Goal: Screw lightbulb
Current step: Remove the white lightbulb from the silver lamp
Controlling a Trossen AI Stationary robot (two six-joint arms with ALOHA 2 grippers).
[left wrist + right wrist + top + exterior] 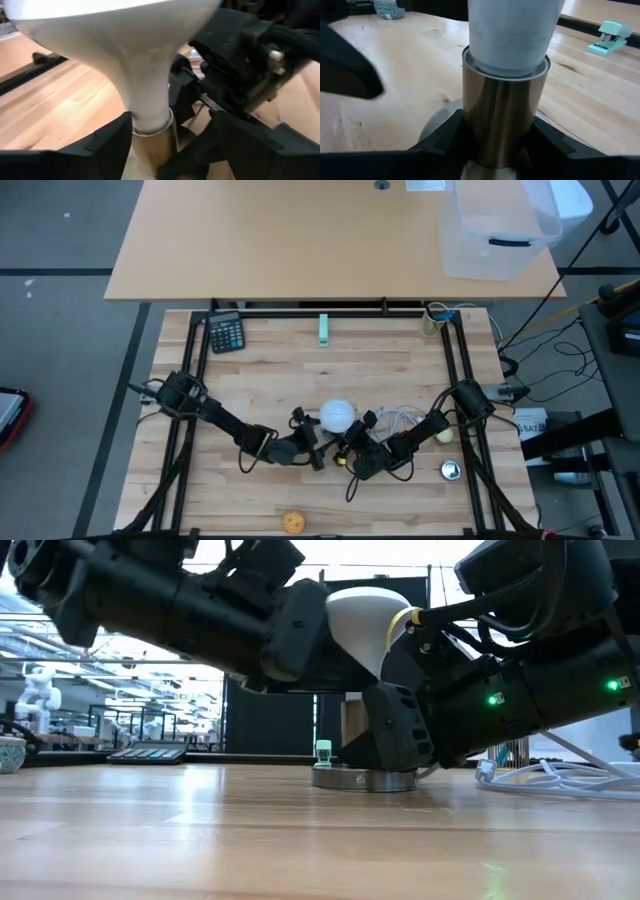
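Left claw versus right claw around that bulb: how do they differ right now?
The left claw straddles the lightbulb's narrow neck with its fingers spread and a visible gap, so it isn't clamped. The right claw sits lower, its fingers pressed against the brass-coloured socket. In the high view, the left claw reaches in from the bulb's left, the right claw from its right. Both meet at the same upright bulb-and-socket assembly on its round base.

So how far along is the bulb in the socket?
Done: the lightbulb stands upright with its neck inside the brass socket on its round base. In hand: the right pincer clamps the socket; the left pincer sits open around the bulb's neck. Left: whether it is fully screwed in can't be seen.
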